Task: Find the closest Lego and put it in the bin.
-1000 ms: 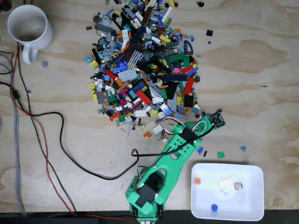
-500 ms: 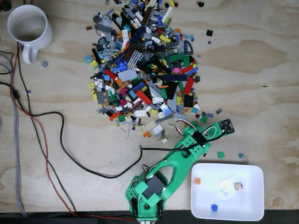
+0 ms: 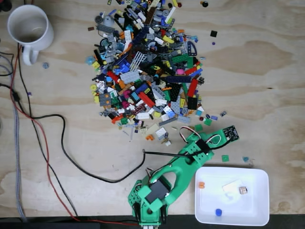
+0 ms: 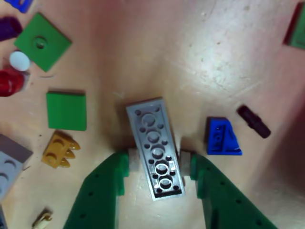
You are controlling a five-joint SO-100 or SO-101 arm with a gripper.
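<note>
In the wrist view a grey Lego plate (image 4: 155,148) lies underside up between my green fingers (image 4: 102,191), and both pads press its long sides. My gripper (image 4: 159,164) is shut on it. Whether the plate is off the wood I cannot tell. In the fixed view the green arm (image 3: 178,169) reaches up and right from the table's front edge. Its wrist (image 3: 205,145) sits just above the top left corner of the white bin (image 3: 232,170). The bin holds an orange piece (image 3: 201,184), a blue piece (image 3: 218,212) and a white one (image 3: 232,187).
A big Lego pile (image 3: 147,71) covers the upper middle of the plywood table. Around the plate lie a blue slope (image 4: 223,138), a black pin (image 4: 254,121), green tiles (image 4: 66,110) and a yellow piece (image 4: 59,150). A white mug (image 3: 29,28) and cables (image 3: 52,143) occupy the left.
The arm has swung right and a little toward the bin over the last second. In the last half second it barely shifted.
</note>
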